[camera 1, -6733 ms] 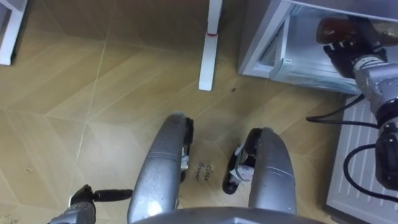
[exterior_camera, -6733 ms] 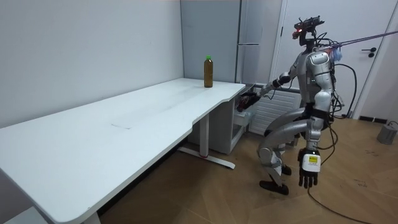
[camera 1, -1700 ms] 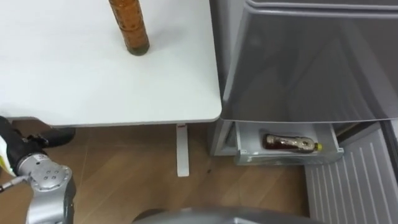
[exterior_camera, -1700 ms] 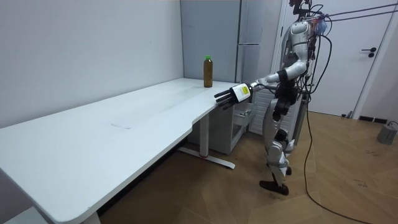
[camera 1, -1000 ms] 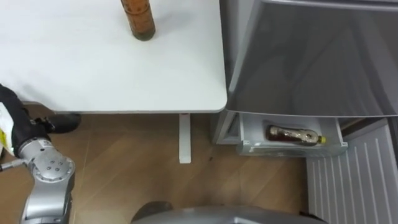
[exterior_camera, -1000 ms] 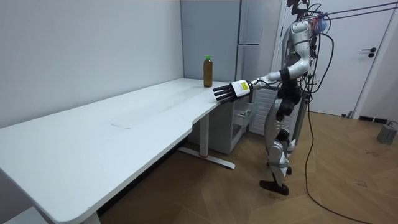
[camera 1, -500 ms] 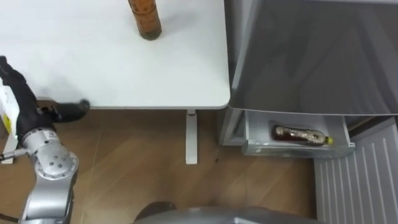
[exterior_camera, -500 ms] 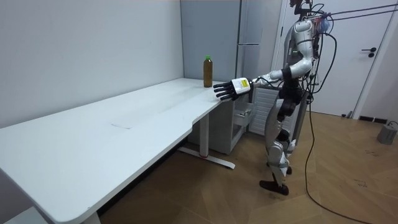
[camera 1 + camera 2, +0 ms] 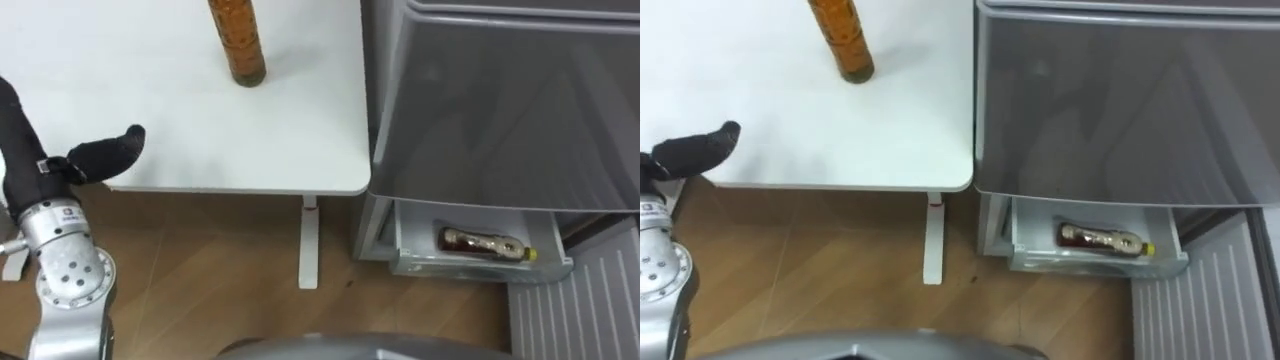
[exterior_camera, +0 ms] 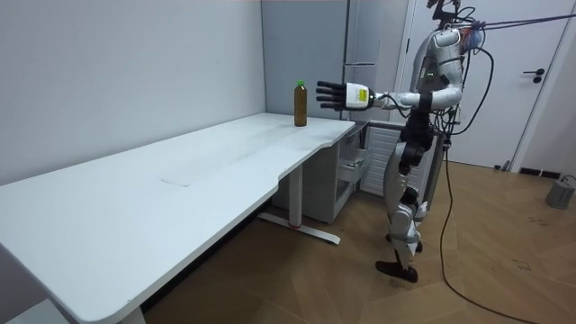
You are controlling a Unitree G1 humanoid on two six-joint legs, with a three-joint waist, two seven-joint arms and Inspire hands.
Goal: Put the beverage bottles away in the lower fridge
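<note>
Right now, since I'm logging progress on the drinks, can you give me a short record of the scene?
standing bottle: upright on the table, near the corner by the fridge
lying bottle: on its side in the open lower drawer of the fridge
left hand: raised over the table, fingers straight, apart from the standing bottle
left to do: standing bottle not yet in the drawer

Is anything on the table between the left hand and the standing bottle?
Nothing visible. The left hand is open above the table, a little short of the upright bottle, and only bare white tabletop lies between them.
</note>
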